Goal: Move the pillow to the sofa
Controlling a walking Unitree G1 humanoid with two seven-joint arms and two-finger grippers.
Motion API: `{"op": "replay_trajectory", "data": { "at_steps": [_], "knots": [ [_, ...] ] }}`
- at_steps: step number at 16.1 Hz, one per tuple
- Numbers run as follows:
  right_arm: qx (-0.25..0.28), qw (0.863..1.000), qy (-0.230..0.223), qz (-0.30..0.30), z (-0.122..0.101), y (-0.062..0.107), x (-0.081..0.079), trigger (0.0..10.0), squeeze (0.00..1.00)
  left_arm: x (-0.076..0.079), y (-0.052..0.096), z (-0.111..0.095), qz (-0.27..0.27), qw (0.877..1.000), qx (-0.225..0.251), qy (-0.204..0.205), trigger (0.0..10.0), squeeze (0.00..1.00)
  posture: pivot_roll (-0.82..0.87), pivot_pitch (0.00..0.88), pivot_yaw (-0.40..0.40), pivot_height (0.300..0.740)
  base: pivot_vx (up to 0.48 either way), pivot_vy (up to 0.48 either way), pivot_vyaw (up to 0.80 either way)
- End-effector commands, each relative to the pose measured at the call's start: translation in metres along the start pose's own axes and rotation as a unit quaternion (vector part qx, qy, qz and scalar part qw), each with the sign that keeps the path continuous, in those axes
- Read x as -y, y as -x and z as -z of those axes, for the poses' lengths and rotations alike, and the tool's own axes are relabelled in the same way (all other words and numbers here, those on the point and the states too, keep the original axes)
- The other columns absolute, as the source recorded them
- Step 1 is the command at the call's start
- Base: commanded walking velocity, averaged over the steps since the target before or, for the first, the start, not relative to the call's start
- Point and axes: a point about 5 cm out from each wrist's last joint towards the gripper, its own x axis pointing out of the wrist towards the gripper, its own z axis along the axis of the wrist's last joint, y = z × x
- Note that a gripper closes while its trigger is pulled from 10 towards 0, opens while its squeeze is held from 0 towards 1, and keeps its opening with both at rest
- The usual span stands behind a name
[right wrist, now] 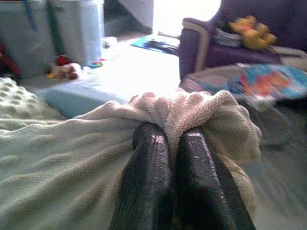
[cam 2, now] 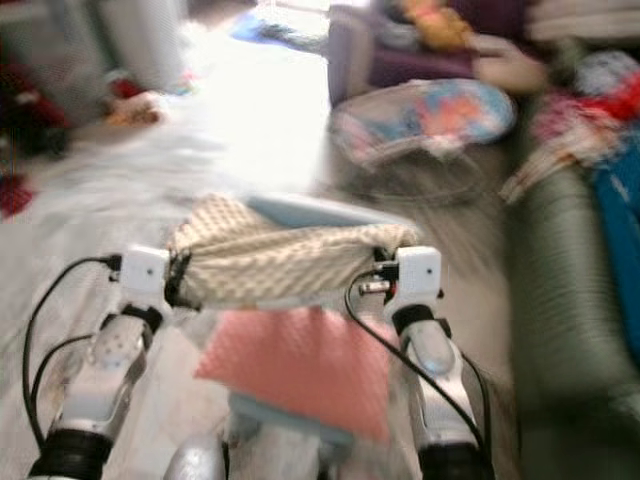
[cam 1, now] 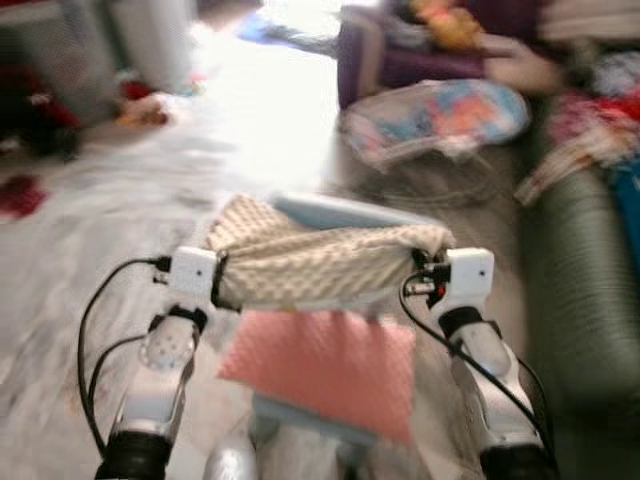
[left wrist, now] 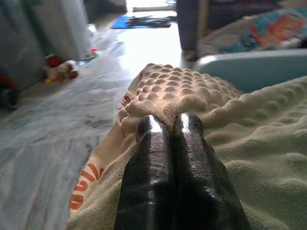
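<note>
I carry the pillow (cam 1: 320,265) in front of me, above the floor. It has a cream bumpy cover. A light blue object is behind it and a separate pink one lies below. My left gripper (cam 1: 218,280) is shut on the cover's left end, with the fingers (left wrist: 148,143) pinching the bumpy fabric. At the right end my right gripper (cam 1: 425,275) is shut on a bunched fold of fleece (right wrist: 192,108). A grey-green sofa (cam 1: 580,290) runs along the right side. The eye views are blurred.
A colourful baby bouncer (cam 1: 440,115) lies on the floor ahead, in front of a purple armchair (cam 1: 400,60) with a yellow toy on it. Clothes are piled on the sofa's far end (cam 1: 590,120). Toys (cam 1: 145,108) and grey bins (right wrist: 76,28) stand far left.
</note>
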Motion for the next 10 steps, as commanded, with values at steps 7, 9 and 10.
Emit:
{"op": "replay_trajectory", "data": {
  "at_steps": [7,9,10],
  "knots": [
    [0.009,1.000,-0.003,0.006,-0.0044,-0.0030,0.0000,10.0,0.00,0.0009,0.0025,0.0044,0.001,1.000,-0.009,0.003,10.0,0.00,0.02,0.000,-0.064,0.740,0.000,0.000,0.00],
    [0.002,1.000,-0.009,0.012,-0.0022,-0.0035,0.0006,10.0,0.00,0.0046,0.0038,0.0049,0.008,1.000,-0.010,0.009,10.0,0.00,0.02,0.000,-0.061,0.740,0.000,0.000,0.00],
    [0.002,1.000,-0.009,0.012,-0.0023,-0.0035,0.0009,10.0,0.00,0.0058,0.0039,0.0052,0.010,1.000,-0.011,0.008,10.0,0.00,0.01,0.000,-0.059,0.740,0.000,0.000,0.00]
  ]
}}
